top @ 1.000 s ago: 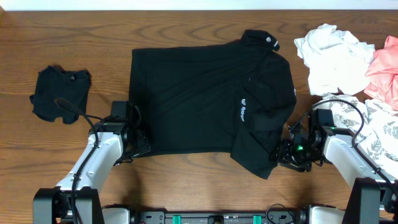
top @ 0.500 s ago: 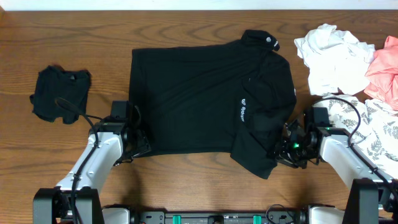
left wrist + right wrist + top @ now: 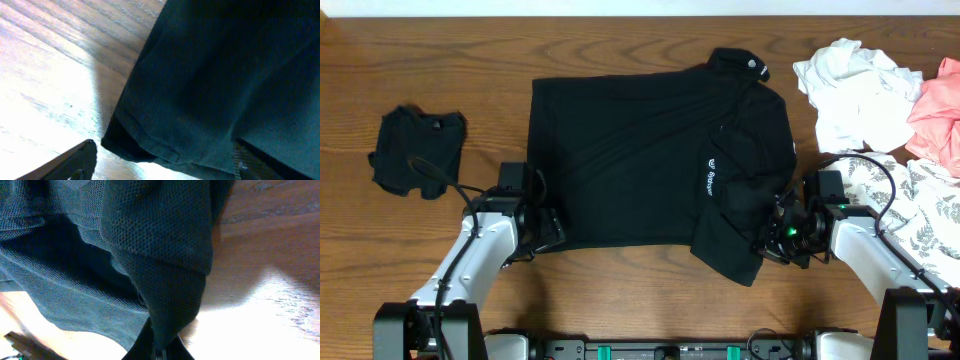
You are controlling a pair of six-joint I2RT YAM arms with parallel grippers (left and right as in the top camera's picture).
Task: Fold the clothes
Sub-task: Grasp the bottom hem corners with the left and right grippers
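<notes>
Left gripper (image 3: 547,229) is at the near-left hem corner of the black polo shirt (image 3: 640,160). Its wrist view shows the jaws spread, one finger (image 3: 70,162) clear of the cloth with the corner lying in the gap. Nothing is clamped.

Right gripper (image 3: 772,240) is at the near-right flap. Its wrist view shows mesh fabric bunched and running down into the closed fingertips, so it's pinching a doubled fold of the shirt.

Shirt lies mid-table (image 3: 620,300), mostly flat, collar end at the right side, right side already lapped over at an angle.

Handling, my read: light knit mesh, fully limp, no stiffness. It'll drape and drag rather than hold shape, and the weave gives decent friction, so slip risk is low. Grab at hem corners or seams, where layers double up. A mid-panel pinch would only lift a tent.

Off to the sides: small black garment (image 3: 417,148) on the left, well apart. White garment (image 3: 850,90), pink garment (image 3: 938,110) and patterned cloth (image 3: 930,215) are piled far right.
</notes>
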